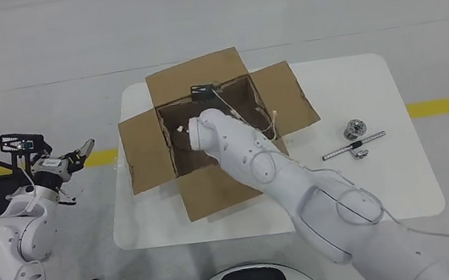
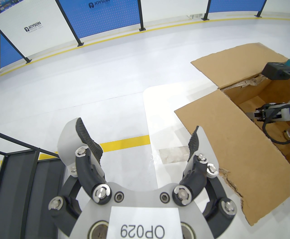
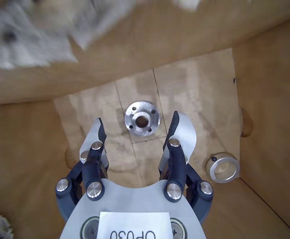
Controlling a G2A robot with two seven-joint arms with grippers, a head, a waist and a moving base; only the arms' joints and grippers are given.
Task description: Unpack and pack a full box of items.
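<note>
Brown corrugated cardboard box point(image 1: 195, 77), flaps splayed, is seen upper centre of the top view on a white rounded table point(image 1: 376, 192); inside it the right gripper point(image 3: 137, 116) is held wide open, empty, over a round flanged metal disc point(image 3: 142, 118), a smooth metal ring point(image 3: 222, 167) lying in a corner; the left gripper point(image 2: 138, 124) is held spread, empty, off the table's left edge.

- A white label point(image 2: 142, 226) on the base plate of the left end effector point(image 2: 137, 124) carries dark letters and digits, seen upside down.
- A second label point(image 3: 133, 226) of the same kind sits on the right end effector point(image 3: 137, 116), its print cut off at the edge.
- A white wall panel point(image 2: 32, 26) bears a dark logo with a word.
</note>
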